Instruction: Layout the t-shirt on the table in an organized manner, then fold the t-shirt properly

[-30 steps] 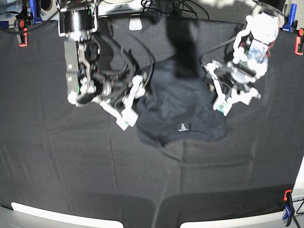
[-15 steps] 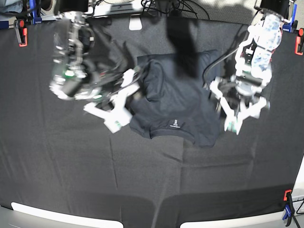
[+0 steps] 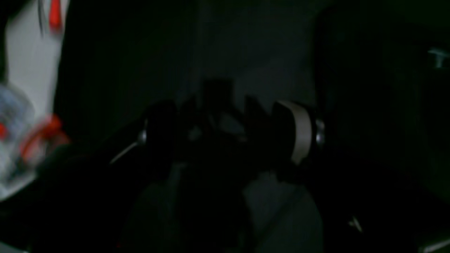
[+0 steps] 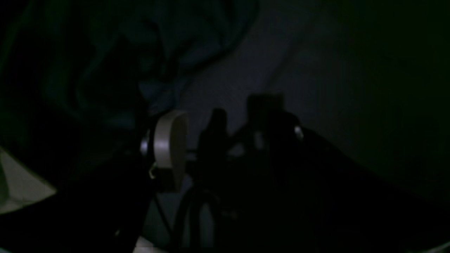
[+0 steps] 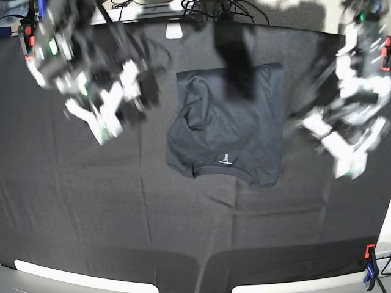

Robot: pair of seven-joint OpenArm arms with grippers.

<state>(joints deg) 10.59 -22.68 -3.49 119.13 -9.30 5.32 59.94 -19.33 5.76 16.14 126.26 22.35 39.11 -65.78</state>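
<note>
T-shirt [image 5: 229, 131] lies on the black-clothed table [image 5: 91, 207], clamps [image 5: 369, 262] at its edges.

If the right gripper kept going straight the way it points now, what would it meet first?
Most likely the bare black table. In the base view the right gripper, jaws open, points down and toward the near edge, well clear of the t-shirt. Its height is unclear.

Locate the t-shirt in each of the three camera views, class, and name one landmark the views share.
Base: the t-shirt lies centre, flat on the table, clear of both arms.
Right wrist: rumpled folds of it fill the upper left.
Left wrist: too dark to tell it from the cloth.
Shared landmark: the black tablecloth.
</note>
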